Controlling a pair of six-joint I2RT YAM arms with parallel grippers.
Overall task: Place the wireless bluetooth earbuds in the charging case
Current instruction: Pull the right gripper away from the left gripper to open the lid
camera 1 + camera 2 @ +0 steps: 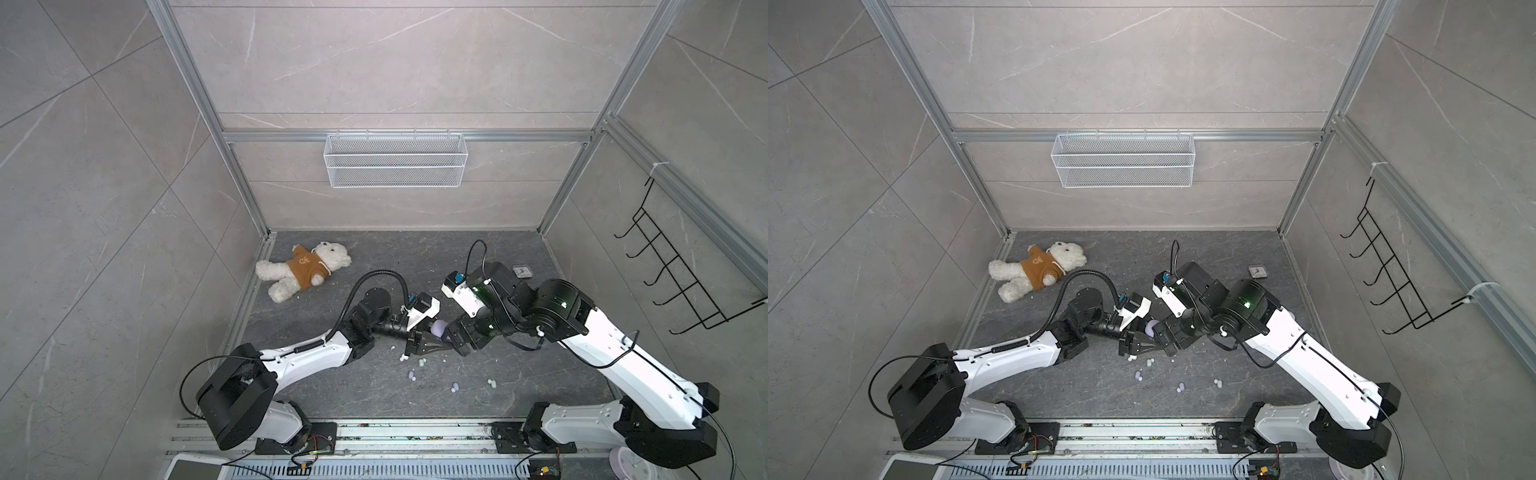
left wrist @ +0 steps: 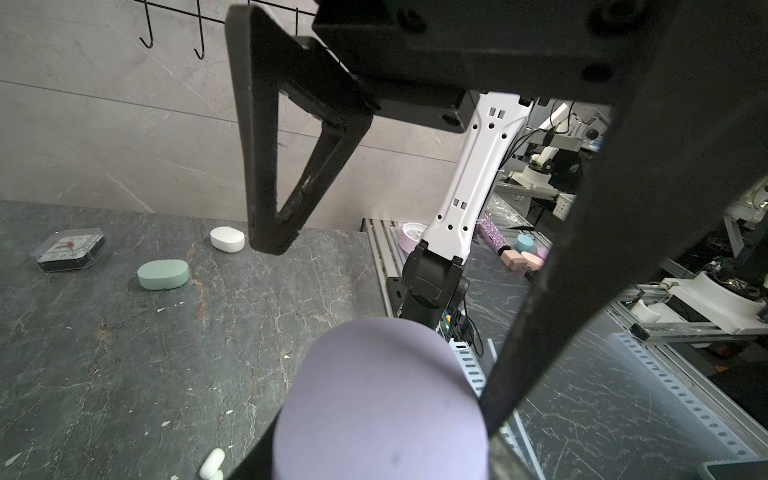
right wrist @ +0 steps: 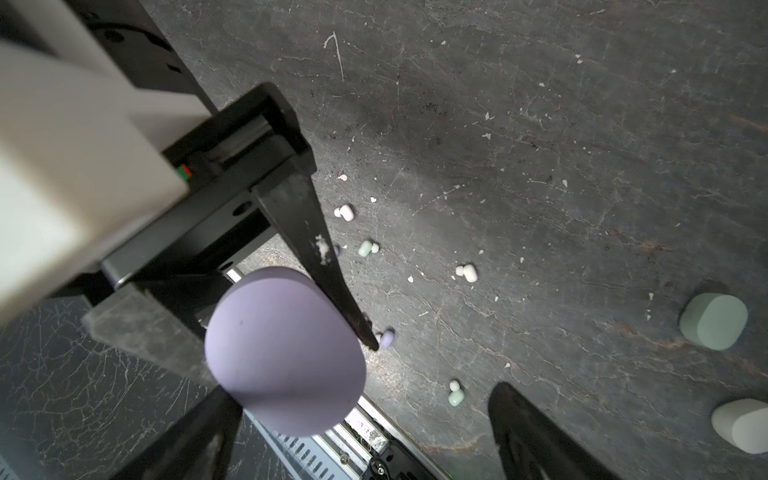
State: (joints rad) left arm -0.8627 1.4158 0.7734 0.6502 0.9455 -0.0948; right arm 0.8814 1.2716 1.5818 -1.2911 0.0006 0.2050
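The left jaws clamp the lilac charging case (image 3: 286, 357), apparently shut, raised off the tabletop (image 3: 540, 124); the right jaws stand wide apart just beside it. 6 earbuds (image 3: 386, 338) lie scattered below both. Prying the lid could twist the smooth case free and drop it.

The teddy bear (image 1: 301, 270) lies far left on the counter (image 1: 415, 257); the earbuds (image 1: 455, 388) lie scattered near its front middle.
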